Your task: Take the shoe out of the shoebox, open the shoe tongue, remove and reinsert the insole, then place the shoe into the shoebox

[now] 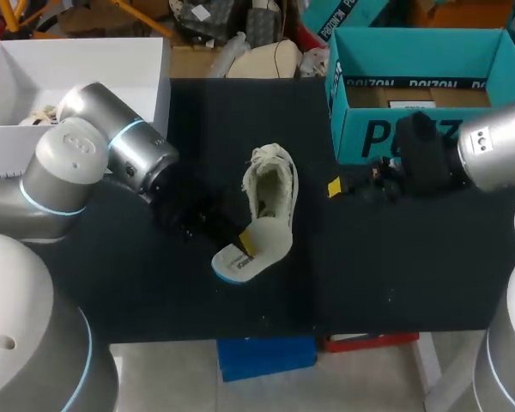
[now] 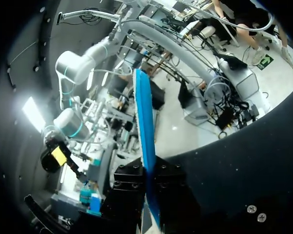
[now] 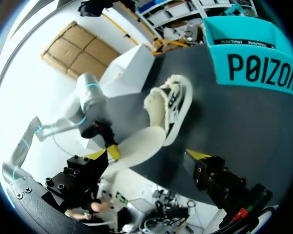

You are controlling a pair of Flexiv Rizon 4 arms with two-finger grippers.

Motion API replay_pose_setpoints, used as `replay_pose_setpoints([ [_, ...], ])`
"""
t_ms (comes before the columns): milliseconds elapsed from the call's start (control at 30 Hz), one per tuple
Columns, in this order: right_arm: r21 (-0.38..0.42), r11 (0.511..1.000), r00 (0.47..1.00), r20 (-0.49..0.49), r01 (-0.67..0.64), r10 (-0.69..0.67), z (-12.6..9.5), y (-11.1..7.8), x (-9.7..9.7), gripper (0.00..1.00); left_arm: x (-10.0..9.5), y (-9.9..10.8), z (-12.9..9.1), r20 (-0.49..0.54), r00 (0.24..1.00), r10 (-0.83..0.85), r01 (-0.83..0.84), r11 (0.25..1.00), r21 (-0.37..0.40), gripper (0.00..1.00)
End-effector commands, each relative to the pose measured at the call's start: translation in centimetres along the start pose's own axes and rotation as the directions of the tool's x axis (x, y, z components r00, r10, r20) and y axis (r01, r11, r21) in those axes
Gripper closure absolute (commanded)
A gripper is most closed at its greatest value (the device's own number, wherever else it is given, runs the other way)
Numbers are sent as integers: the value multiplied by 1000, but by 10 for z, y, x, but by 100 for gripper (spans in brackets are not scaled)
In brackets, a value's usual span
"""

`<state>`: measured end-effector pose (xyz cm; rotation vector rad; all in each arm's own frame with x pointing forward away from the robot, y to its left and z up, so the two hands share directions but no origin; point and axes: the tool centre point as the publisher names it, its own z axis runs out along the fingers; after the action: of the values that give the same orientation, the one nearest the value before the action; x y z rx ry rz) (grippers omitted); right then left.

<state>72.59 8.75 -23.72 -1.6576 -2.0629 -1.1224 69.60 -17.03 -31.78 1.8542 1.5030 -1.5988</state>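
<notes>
Your left hand is closed on the insole, with its fingers pinching the thin edge near the heel end. Your right hand is open and holds nothing. It hangs over the worktop between the shoe and the shoebox, and it does not touch either of them.

The shoe lies on the worktop near the middle, outside the shoebox. The whole insole is out of the shoe, held in the air, and the front tip is just over the heel opening.

In my judgement the main risk is that the insole catches on the shoe on its way back in. Nothing presses the shoe down, so if you push with the left hand, the whole shoe may slide or tip over the dark cloth. The second risk is the grip itself. The insole is thin and soft and is held only at one edge, so it may bend, twist or slip out between the fingers. A folded insole would also be hard to push back in flat.

About writing: the front wall of the teal shoebox has large dark letters, and there is more print along its inner rim. The insole shows a small mark at the heel, too small to read.
</notes>
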Motion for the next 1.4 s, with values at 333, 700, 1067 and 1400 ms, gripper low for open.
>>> replay_pose_setpoints([
  [333, -57, 997, 999, 14, -49, 50, -26, -38, -2, 0, -8, -8, -12, -132, 991, -31, 18, 996, -92, 100],
  [700, -57, 997, 999, 14, -49, 50, -26, -38, -2, 0, 5, 6, -15, -202, 977, -74, 50, 991, -125, 100],
  [1067, -57, 997, 999, 14, -49, 50, -26, -38, -2, 0, 1, 37, -11, -230, 970, -78, 55, 993, -103, 100],
  [1400, -57, 997, 999, 14, -49, 50, -26, -38, -2, 0, 2, 71, -9, -226, 971, -79, 50, 990, -130, 100],
])
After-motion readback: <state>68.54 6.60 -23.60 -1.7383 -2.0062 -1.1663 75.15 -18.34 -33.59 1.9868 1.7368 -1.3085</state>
